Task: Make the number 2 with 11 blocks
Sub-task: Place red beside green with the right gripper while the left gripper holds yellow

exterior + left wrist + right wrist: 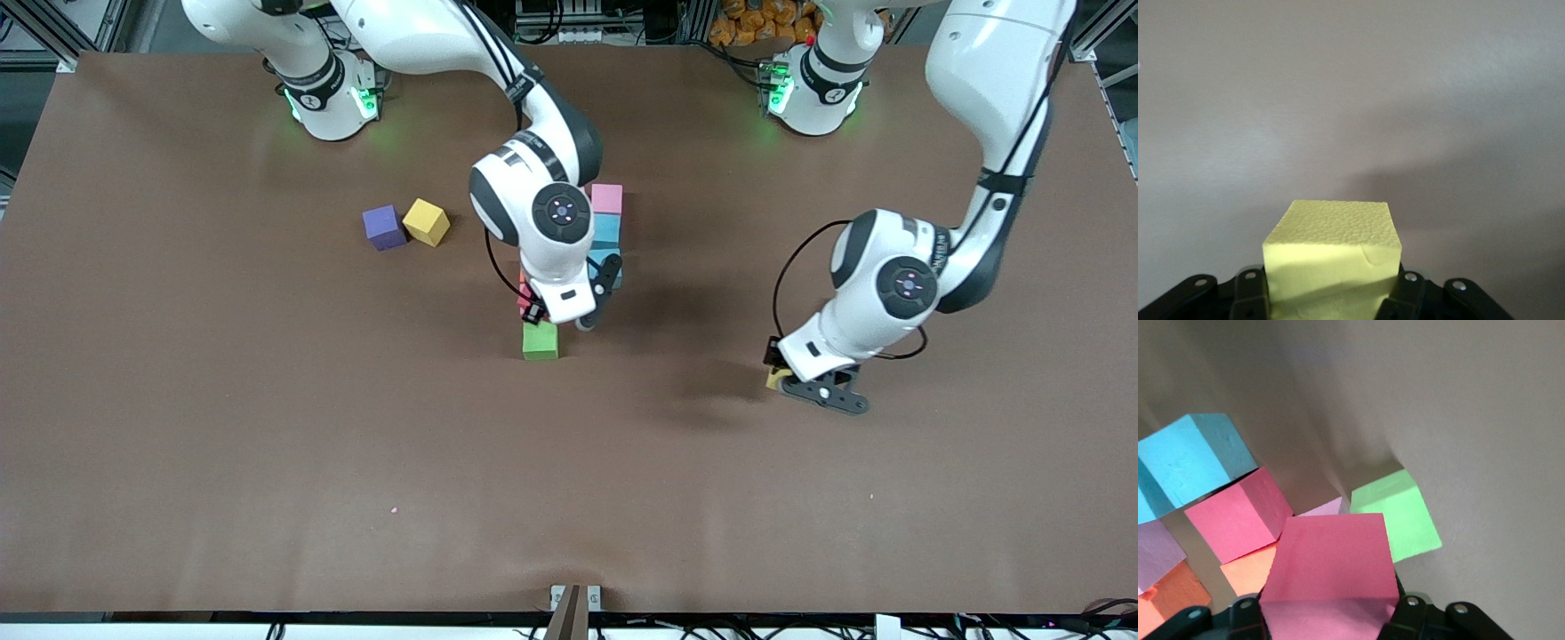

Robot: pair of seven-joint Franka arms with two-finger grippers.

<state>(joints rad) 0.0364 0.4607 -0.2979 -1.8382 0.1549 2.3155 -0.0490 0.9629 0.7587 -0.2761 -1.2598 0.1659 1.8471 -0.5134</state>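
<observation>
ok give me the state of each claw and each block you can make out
Left claw: shut on pale yellow block.
Right claw: shut on pink-red block, over the cluster.
Green block: on table.
Purple block: on table, beside yellow block.

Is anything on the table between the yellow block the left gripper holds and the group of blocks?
Nothing visible: bare table lies between the left gripper with its yellow block and the green block.
</observation>
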